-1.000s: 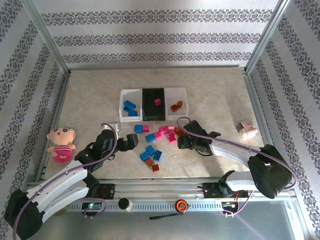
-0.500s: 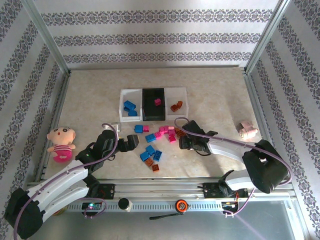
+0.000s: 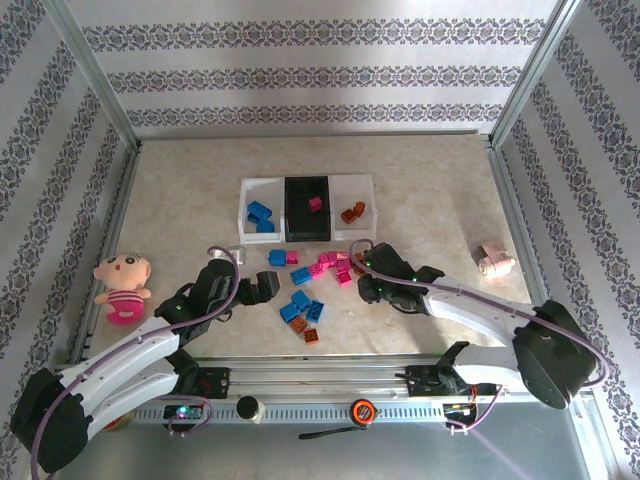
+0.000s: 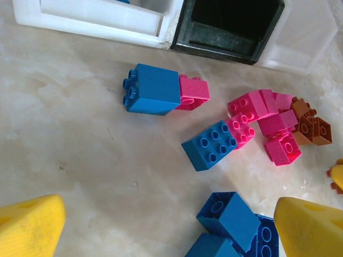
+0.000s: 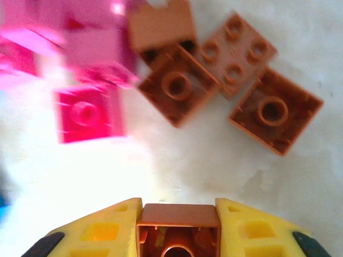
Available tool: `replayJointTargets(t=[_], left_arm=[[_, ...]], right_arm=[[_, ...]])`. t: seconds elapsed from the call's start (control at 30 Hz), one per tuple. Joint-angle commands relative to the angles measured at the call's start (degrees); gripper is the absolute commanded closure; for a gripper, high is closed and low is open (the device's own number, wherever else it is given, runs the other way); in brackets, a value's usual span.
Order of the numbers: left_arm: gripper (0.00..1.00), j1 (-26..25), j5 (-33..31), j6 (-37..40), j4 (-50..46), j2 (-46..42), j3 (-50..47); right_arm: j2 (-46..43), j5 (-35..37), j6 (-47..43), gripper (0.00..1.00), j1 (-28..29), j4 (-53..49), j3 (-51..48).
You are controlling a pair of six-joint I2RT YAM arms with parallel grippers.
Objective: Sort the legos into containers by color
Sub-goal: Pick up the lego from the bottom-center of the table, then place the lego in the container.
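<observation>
Orange-brown lego [image 5: 177, 213]: sitting clamped in the right end effector [image 5: 178, 227], low over the tabletop [image 5: 225, 171], near loose orange-brown legos [image 5: 273, 110] and pink legos [image 5: 86, 112]. Left end effector [image 4: 169, 235] is hanging with its jaws apart above blue legos [image 4: 155, 88]. Handling advice: lifting straight up, sparing the neighbours, then carrying to the right white container [image 3: 366, 195], where orange-brown pieces are lying.
</observation>
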Motion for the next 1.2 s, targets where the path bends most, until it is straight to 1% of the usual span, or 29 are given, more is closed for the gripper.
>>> replayJointTargets(t=[0.0, 0.1, 0.2, 0.3, 0.47, 0.63, 0.7, 0.8, 0.87, 0.93, 1.03, 1.13, 1.17], left_arm=[[0.00, -0.41, 1.43, 1.42, 3.50, 0.58, 1.59], [0.00, -0.45, 2.60, 1.30, 5.19, 1.42, 1.53], [0.00, -0.41, 3.53, 1.73, 6.09, 2.24, 1.71], [0.00, -0.46, 3.78, 2.09, 5.02, 2.66, 2.37], [0.00, -0.46, 3.09, 2.70, 2.31, 2.12, 3.25], [0.00, -0.41, 2.01, 2.27, 2.87, 1.28, 2.52], [0.00, -0.39, 1.75, 1.96, 3.12, 1.48, 2.32], [0.00, -0.32, 1.78, 2.15, 3.15, 2.02, 2.60], [0.00, -0.32, 2.52, 2.83, 3.45, 2.31, 3.03], [0.00, -0.34, 2.94, 3.52, 2.98, 2.63, 3.87], [0.01, -0.32, 4.57, 5.79, 0.79, 4.01, 5.90], [0.06, -0.54, 8.00, 8.63, -3.53, 8.20, 9.29], [0.07, -1.36, 8.48, 9.37, -4.56, 9.98, 10.10]], right_arm=[[-1.76, 1.28, -4.46, 0.77, -0.23, 0.25, 7.25], [2.87, 1.17, -7.71, 0.78, -2.83, 1.48, 13.94], [10.37, 1.21, -10.08, 0.78, -5.85, 4.02, 20.72], [18.81, 1.50, -11.33, 0.78, -8.92, 5.05, 27.14], [29.86, 0.82, -11.44, 0.78, -11.37, 6.34, 36.16], [36.83, 0.45, -8.32, 0.75, -13.42, 5.53, 41.41], [38.10, 0.02, -6.33, 0.70, -14.28, 5.65, 42.34], [39.23, -1.21, -4.96, 0.48, -14.69, 5.87, 43.78], [38.44, -1.62, -4.71, 0.38, -14.53, 6.01, 43.68], [36.76, -1.66, -4.65, 0.35, -14.28, 6.27, 42.76], [32.61, -1.85, -4.64, 0.34, -13.76, 7.56, 39.24], [28.33, -2.14, -4.72, 0.33, -13.03, 8.81, 34.77], [27.01, -2.22, -4.72, 0.33, -12.72, 9.16, 33.21]])
